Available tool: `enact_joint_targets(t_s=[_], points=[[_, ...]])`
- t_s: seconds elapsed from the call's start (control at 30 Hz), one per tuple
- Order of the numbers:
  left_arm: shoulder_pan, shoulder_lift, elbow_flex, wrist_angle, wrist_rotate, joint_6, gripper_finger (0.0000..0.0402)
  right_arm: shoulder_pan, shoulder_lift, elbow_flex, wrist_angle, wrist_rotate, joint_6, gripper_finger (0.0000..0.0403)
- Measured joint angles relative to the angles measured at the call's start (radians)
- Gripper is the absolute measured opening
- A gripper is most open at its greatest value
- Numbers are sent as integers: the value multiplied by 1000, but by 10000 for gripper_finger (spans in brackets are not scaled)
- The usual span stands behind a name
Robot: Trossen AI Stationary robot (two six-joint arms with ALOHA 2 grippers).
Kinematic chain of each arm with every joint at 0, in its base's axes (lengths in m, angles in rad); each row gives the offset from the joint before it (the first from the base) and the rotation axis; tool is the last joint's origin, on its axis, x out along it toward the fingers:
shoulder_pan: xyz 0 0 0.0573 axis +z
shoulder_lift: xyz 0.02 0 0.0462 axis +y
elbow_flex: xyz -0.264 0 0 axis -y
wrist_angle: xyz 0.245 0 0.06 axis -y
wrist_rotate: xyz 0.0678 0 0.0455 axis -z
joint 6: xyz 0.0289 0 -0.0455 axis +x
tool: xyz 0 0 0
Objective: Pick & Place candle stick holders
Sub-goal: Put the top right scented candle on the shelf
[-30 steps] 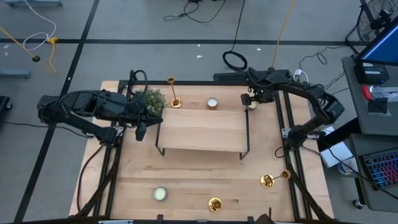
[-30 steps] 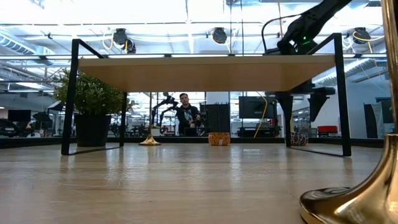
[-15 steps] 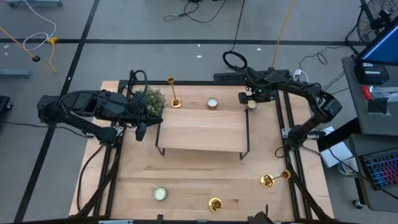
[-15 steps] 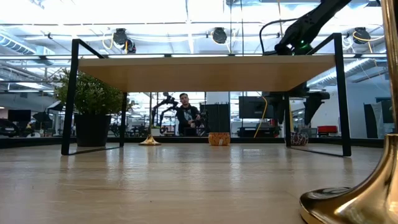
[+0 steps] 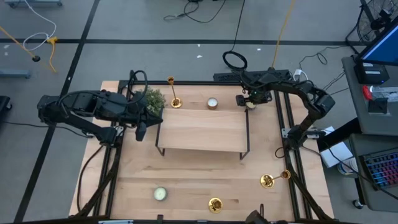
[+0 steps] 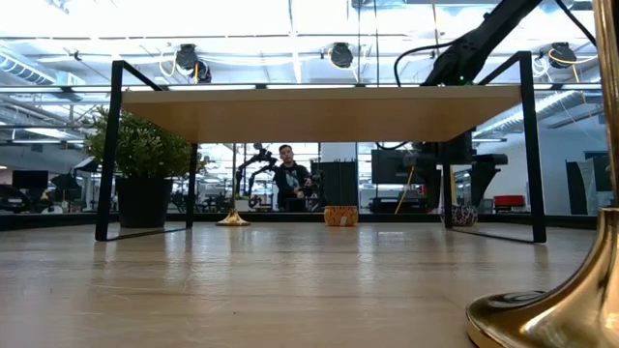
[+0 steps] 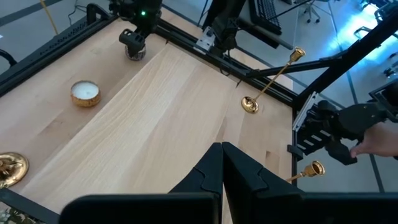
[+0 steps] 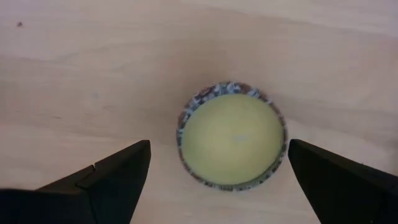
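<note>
Hovering: the right gripper [image 5: 247,101] is held over a patterned tealight [image 8: 232,133] at the far right corner of the table [image 5: 199,180], fingers spread wide on either side of it, nothing pinched
Waiting: the left gripper [image 7: 222,151] is parked by the bushy plant [image 5: 152,99] at the far left, fingers pressed together, nothing held
Holders: 3 candle stick holders are seen; 1 upright holder [image 5: 175,99] stands at the far edge near the plant, 1 upright holder [image 5: 272,179] stands near the right edge, 1 near-edge holder [image 5: 215,204] sits at the front
Progress: judged barely begun, since no holder is gripped and none is seen on the raised shelf [image 5: 202,130]
Left to do: all 3 holders remain to be picked and placed
Clutter: a white tealight [image 5: 212,102] sits beside the far holder, a pale candle [image 5: 160,193] near the front left
Obstruction: the shelf's black legs and the plant crowd the approach to the far holder
</note>
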Motion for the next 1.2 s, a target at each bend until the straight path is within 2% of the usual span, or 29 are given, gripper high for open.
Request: enact_joint_targets(t_s=[0.1, 0.87, 1.2], points=[[0, 0, 0, 0, 0, 1, 8, 0, 0, 0, 1, 26, 0, 380], [0, 0, 0, 0, 0, 4, 8, 0, 0, 0, 20, 0, 64, 380], [0, 0, 0, 0, 0, 1, 8, -1, 64, 0, 3, -28, 74, 380]])
